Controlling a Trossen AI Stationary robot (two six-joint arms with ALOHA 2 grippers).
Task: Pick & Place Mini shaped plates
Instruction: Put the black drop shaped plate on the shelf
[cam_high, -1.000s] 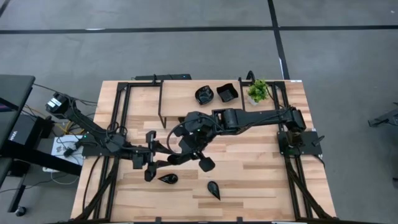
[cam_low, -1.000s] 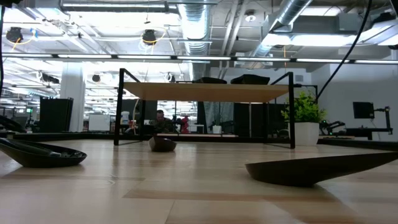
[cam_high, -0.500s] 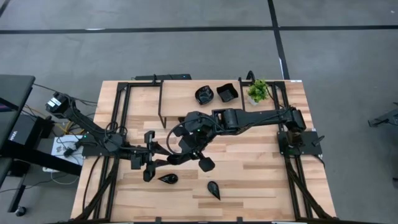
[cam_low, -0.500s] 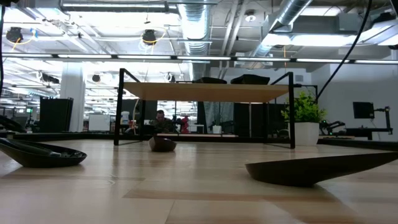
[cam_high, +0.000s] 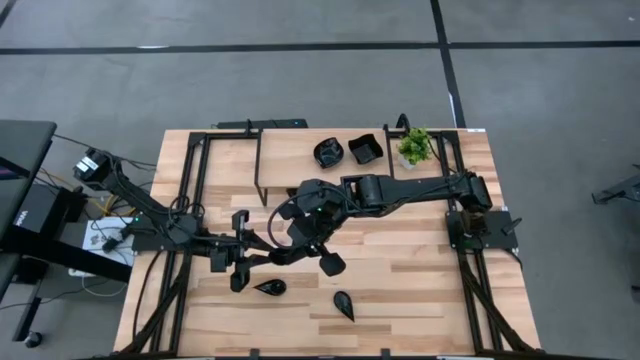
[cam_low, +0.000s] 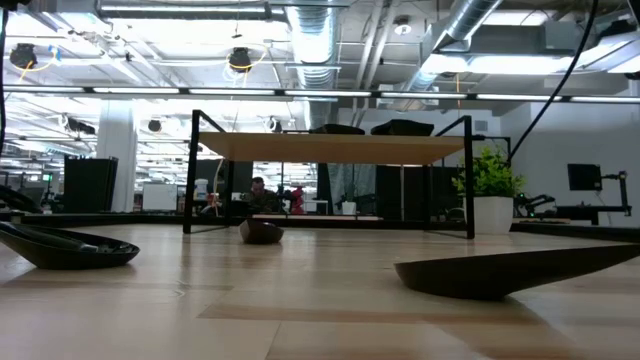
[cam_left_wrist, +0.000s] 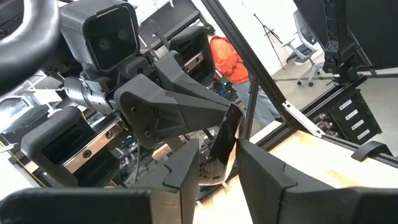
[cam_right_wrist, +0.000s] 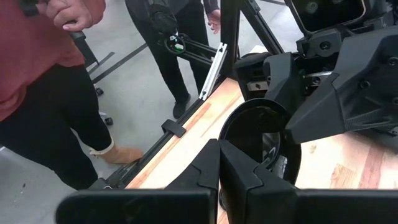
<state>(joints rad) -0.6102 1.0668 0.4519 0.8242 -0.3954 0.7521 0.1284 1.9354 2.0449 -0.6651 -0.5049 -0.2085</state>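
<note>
A round glossy black mini plate is held up above the table's middle, between both grippers. My right gripper, reaching in from the right, is shut on it. My left gripper, coming from the left, is open, and its fingers stand on either side of the plate's thin edge. Two teardrop plates lie on the table near the front. A scalloped plate and a square plate sit on the raised shelf. My right gripper pinches the round plate at its rim between the two fingers. The plate is lifted clear of the table and stands on edge, rising beyond the fingertips. Its free half reaches between the left gripper's fingers.
A small potted plant stands at the shelf's right end. The black shelf frame spans the far half of the table. The low view shows plates close to the front edge. People stand beyond the table.
</note>
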